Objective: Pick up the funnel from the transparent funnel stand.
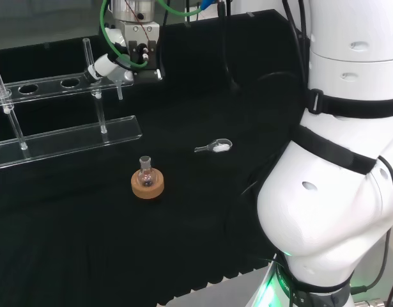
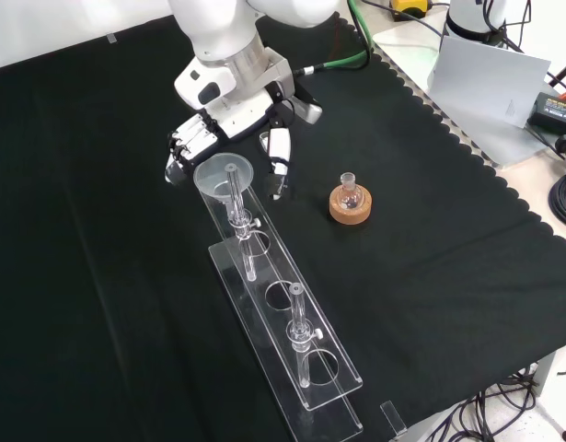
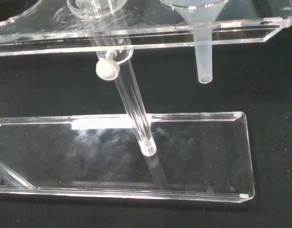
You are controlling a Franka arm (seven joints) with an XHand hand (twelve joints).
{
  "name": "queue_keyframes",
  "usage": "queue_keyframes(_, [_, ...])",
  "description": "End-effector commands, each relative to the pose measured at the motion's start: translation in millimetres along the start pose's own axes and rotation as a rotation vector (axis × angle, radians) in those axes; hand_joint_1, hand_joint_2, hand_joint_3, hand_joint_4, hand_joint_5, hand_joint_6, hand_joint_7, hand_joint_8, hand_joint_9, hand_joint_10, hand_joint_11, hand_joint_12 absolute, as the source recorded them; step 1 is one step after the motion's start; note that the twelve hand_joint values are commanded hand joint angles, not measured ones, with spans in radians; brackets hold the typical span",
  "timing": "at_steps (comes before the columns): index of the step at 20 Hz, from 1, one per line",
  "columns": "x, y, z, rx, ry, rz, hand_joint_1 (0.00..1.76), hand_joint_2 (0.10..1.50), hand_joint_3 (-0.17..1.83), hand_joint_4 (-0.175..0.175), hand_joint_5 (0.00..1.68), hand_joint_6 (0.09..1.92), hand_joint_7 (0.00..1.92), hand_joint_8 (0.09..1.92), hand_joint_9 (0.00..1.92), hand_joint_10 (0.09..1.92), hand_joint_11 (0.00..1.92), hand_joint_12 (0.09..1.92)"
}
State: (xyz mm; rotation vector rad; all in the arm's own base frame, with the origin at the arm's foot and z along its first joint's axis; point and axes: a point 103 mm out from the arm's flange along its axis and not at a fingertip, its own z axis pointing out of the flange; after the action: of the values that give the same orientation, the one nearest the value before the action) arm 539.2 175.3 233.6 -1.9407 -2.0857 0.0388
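1. Front view, starting at the left: the hand hangs just above the far end of the clear funnel stand, its fingers on the left curled loosely downward and the thumb reaching down on the right. They are spread apart and pinch nothing yet.
2. Between them sits the funnel, cone upward, dropped through the end hole of the stand's upper plate; in the wrist view its stem pokes out below that plate, clear of the base plate.
3. My read on handling: it looks light, stiff, thin-walled and smooth, so likely slippery and easy to tip. The cone's rim, fingers on one side and thumb opposite, seems the place to take it, then a straight lift so the stem clears the hole.
4. Further right, a small flask on a cork ring stands well apart on the table.
5. Hard to make out: in the head view the funnel is lost among the hand and clear plastic, and I cannot tell whether any fingertip already touches the rim.
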Motion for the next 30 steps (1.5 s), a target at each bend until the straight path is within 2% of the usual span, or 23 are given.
queue_keyframes(1, [1.4, 2.3, 2.0, 0.015, -0.003, -0.002, 0.51, 0.71, 0.00, -0.047, 0.12, 0.09, 0.16, 0.55, 0.05, 0.77, 0.00, 1.09])
queue_keyframes(8, [-1.7, 3.1, 3.0, 0.005, -0.011, 0.005, 0.52, 0.71, 0.01, -0.045, 0.16, 0.09, 0.16, 0.59, 0.06, 0.81, 0.00, 1.16])
queue_keyframes(19, [-2.9, 6.7, -0.1, -0.001, -0.019, 0.009, 0.56, 0.72, 0.01, -0.046, 0.30, 0.09, 0.32, 0.63, 0.20, 0.80, 0.00, 1.25])
queue_keyframes(30, [-5.4, 5.8, 3.2, 0.004, -0.031, 0.020, 0.63, 0.73, 0.01, -0.049, 0.33, 0.09, 0.37, 0.62, 0.28, 0.76, 0.00, 1.27])
